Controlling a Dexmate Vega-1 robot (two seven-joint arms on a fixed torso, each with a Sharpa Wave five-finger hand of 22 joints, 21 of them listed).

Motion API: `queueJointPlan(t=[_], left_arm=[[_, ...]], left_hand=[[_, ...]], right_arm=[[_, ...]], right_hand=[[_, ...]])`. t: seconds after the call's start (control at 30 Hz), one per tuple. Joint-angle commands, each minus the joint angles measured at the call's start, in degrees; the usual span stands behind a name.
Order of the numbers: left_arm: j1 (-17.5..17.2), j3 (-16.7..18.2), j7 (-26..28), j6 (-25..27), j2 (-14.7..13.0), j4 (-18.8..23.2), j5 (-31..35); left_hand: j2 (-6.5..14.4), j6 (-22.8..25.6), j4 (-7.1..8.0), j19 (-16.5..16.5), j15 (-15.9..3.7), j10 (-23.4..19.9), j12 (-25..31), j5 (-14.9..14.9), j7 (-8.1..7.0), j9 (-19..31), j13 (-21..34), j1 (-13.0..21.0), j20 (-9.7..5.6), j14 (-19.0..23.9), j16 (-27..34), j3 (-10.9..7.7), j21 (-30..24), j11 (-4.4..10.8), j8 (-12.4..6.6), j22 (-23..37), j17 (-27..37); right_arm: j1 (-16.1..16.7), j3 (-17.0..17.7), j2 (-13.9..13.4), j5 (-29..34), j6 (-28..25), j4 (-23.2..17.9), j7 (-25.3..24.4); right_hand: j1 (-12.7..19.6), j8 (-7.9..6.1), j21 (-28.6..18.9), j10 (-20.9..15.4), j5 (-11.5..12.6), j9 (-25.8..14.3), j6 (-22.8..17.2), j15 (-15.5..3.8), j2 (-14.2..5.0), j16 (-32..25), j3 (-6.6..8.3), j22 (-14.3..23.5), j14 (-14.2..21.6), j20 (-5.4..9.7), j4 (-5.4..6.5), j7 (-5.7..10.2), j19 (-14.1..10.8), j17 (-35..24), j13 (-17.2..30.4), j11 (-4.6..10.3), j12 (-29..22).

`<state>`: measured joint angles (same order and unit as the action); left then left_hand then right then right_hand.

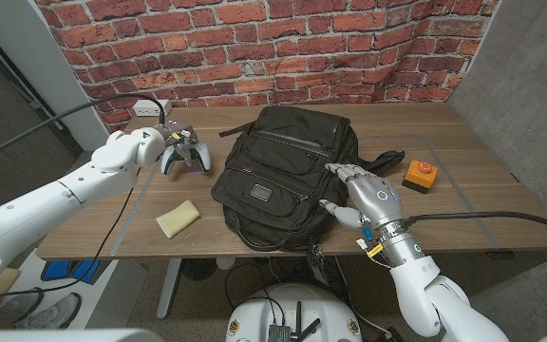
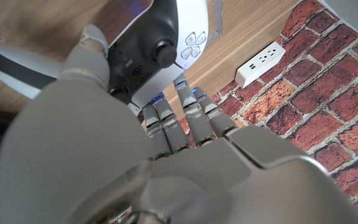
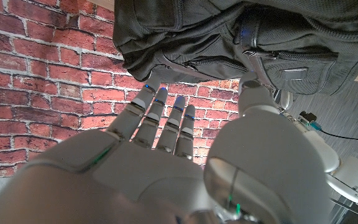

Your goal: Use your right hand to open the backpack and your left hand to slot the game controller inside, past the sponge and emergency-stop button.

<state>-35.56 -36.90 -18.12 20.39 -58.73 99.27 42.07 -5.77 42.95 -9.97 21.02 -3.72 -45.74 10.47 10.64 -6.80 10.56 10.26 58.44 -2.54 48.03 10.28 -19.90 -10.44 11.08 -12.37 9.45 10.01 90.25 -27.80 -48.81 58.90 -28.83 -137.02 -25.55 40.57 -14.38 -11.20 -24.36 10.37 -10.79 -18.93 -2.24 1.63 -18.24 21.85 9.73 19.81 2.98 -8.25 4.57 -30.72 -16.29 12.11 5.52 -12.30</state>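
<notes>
Black backpack [image 1: 283, 171], white-and-black controller [image 1: 183, 152], pale yellow sponge [image 1: 178, 218], orange-based red button [image 1: 420, 175], red brick wall [image 1: 254, 47]

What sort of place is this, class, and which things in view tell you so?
Probably a robot test room or lab: a wooden table against a brick-patterned wall, an emergency-stop button on the table, and a power strip with cables.

A lab-like room: brick wall [image 1: 254, 38], wooden table [image 1: 463, 161], cables.

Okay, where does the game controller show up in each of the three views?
Head view: the game controller sits at the table's far left, at the left hand.
Left wrist view: it lies just past the fingers.
Right wrist view: I can't find it here.
Shared landmark: the brick wall.
</notes>
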Motion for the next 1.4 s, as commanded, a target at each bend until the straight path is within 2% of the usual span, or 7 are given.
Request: queueJointPlan(t=[0.03,0.47,0.73,1.0,1.4], left_arm=[[0.9,0.0,0.0,-0.8,0.1,-1.2,-0.5],[2.1,0.2,1.1,-4.3,-0.5,-3.7,-1.7],[1.4,0.8,2.7,-4.5,-1.1,-3.7,-2.1],[1.7,0.7,3.6,-5.8,-0.8,-4.9,-2.5],[2.3,0.1,4.8,-7.3,0.1,-6.8,-3.0]], left_hand=[[6.7,6.2,0.39,0.1,-10.04,-1.2,0.3,0.4,-1.06,0.3,0.3,4.4,-8.97,2.7,0.4,-0.14,-0.1,0.82,-0.04,0.1,0.1],[6.6,6.3,0.39,0.1,-10.03,-1.2,0.3,0.4,-1.18,0.3,0.3,4.4,-8.95,2.6,0.3,-0.12,-0.1,0.81,0.01,0.1,0.0],[6.6,6.3,0.42,0.1,-10.02,-1.2,0.3,0.3,-1.22,0.3,0.3,4.4,-8.92,2.6,0.3,-0.09,-0.2,0.81,0.04,0.1,0.1],[6.7,6.2,0.52,0.2,-9.99,-1.1,0.3,0.4,-1.09,0.3,0.3,4.2,-8.89,2.5,0.2,-0.16,-0.2,0.81,0.11,0.1,0.0],[6.8,6.1,0.57,0.3,-10.01,-1.1,0.3,0.3,-0.92,0.3,0.3,4.1,-8.87,2.5,0.2,-0.16,-0.2,0.81,0.18,0.1,0.0]], right_arm=[[0.2,-1.2,2.7,2.5,-2.1,-0.6,1.3],[-1.5,-5.9,7.3,8.7,-4.7,-0.1,4.0],[-2.4,-8.4,9.1,12.1,-5.2,0.7,5.6],[-1.8,-9.9,10.2,14.9,-5.8,0.9,6.5],[-1.3,-12.5,13.4,19.3,-7.0,1.7,7.5]], right_hand=[[0.1,0.2,-0.2,-0.2,-0.1,-0.2,-0.2,-5.66,-0.4,-0.3,-0.29,0.1,0.1,2.35,-0.2,-0.11,-0.4,-0.2,0.2,-0.04,0.2],[-0.1,0.64,-0.1,0.5,-0.1,-0.2,0.4,-5.34,0.09,-0.2,-0.92,0.1,-0.3,2.04,-0.35,-0.1,-0.1,-0.3,0.2,-0.18,0.5],[-0.3,1.17,0.2,1.4,-0.1,-0.2,1.4,-5.0,0.15,0.1,-1.27,0.1,-1.2,1.88,-0.34,-0.33,0.5,-0.3,0.2,-0.49,0.9],[-0.4,1.35,0.1,1.7,-0.1,-0.2,1.7,-5.0,0.2,0.2,-1.44,0.1,-1.4,1.83,-0.32,-0.4,0.5,-0.4,0.2,-0.45,1.0],[0.0,1.06,0.1,1.4,0.1,-0.2,0.7,-5.22,0.12,0.1,-1.57,0.1,-1.1,1.85,-0.54,-0.47,0.4,-0.4,0.2,-0.39,0.8]])
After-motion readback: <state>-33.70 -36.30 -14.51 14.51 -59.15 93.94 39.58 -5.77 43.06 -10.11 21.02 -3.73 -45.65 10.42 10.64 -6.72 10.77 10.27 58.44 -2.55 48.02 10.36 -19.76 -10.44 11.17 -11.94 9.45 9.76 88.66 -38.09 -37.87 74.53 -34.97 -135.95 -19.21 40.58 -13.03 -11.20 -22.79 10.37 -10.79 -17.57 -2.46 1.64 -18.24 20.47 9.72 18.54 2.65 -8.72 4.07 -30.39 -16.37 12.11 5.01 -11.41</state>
